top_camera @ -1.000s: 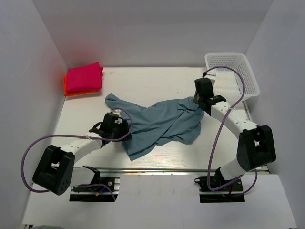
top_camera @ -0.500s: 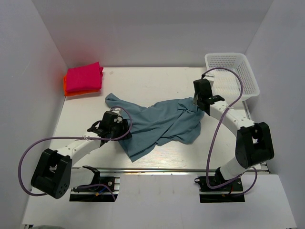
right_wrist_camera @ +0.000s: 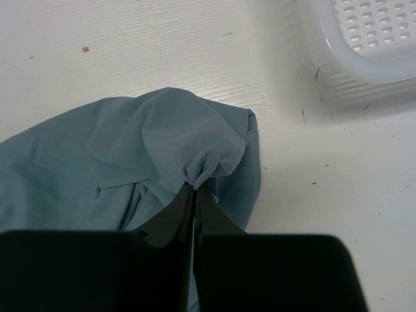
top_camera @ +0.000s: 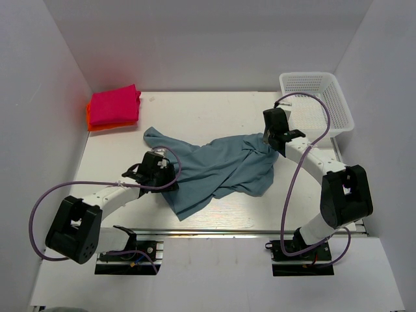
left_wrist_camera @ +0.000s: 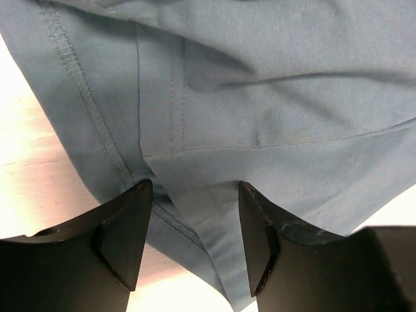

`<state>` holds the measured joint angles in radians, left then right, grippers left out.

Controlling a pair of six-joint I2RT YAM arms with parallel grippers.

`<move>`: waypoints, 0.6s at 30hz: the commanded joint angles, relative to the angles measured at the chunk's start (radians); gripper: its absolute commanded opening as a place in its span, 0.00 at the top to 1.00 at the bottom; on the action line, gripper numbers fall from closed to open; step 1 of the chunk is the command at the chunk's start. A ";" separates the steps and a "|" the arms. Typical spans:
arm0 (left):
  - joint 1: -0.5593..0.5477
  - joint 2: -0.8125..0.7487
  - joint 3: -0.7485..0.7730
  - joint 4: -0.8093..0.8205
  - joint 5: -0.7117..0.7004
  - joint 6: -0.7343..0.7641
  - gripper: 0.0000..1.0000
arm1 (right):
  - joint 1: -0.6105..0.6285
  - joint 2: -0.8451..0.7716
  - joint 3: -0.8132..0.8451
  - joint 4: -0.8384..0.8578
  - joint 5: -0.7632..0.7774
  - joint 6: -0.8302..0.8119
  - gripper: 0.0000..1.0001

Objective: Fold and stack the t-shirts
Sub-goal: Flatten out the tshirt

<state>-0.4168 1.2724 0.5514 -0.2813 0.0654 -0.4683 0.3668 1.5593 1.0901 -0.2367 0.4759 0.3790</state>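
Observation:
The teal-blue t-shirt (top_camera: pixel 221 170) lies crumpled across the middle of the table. My right gripper (top_camera: pixel 269 144) is shut on a pinched fold of its right edge (right_wrist_camera: pixel 209 166). My left gripper (top_camera: pixel 170 180) stands open at the shirt's left side, its black fingers (left_wrist_camera: pixel 127 227) straddling a hemmed edge of the cloth (left_wrist_camera: pixel 195 208) without closing on it. At the far left corner the magenta-pink t-shirt (top_camera: pixel 115 104) lies folded on top of the orange-red t-shirt (top_camera: pixel 97 125).
A white mesh basket (top_camera: pixel 317 101) stands at the far right corner, just beyond the right gripper; its corner (right_wrist_camera: pixel 364 45) shows in the right wrist view. White walls close in the table on three sides. A metal rail runs along the near edge (top_camera: pixel 214 231).
The left gripper has slid a little to the right, farther onto the shirt's left edge. The right gripper has stayed in place with its pinch of cloth.

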 commanded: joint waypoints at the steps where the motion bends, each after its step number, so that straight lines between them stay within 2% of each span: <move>1: -0.005 -0.016 0.028 0.025 -0.012 0.013 0.35 | -0.005 0.001 0.040 0.002 0.013 0.001 1.00; 9: -0.005 -0.025 0.028 0.128 0.092 0.031 0.47 | -0.002 0.007 0.040 0.007 0.013 0.005 1.00; 18: -0.005 0.013 0.048 0.137 0.105 0.031 0.55 | -0.002 0.004 0.037 0.005 0.021 0.006 1.00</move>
<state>-0.4168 1.2762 0.5606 -0.1711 0.1482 -0.4454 0.3668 1.5597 1.0901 -0.2371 0.4759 0.3790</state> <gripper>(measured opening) 0.451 0.011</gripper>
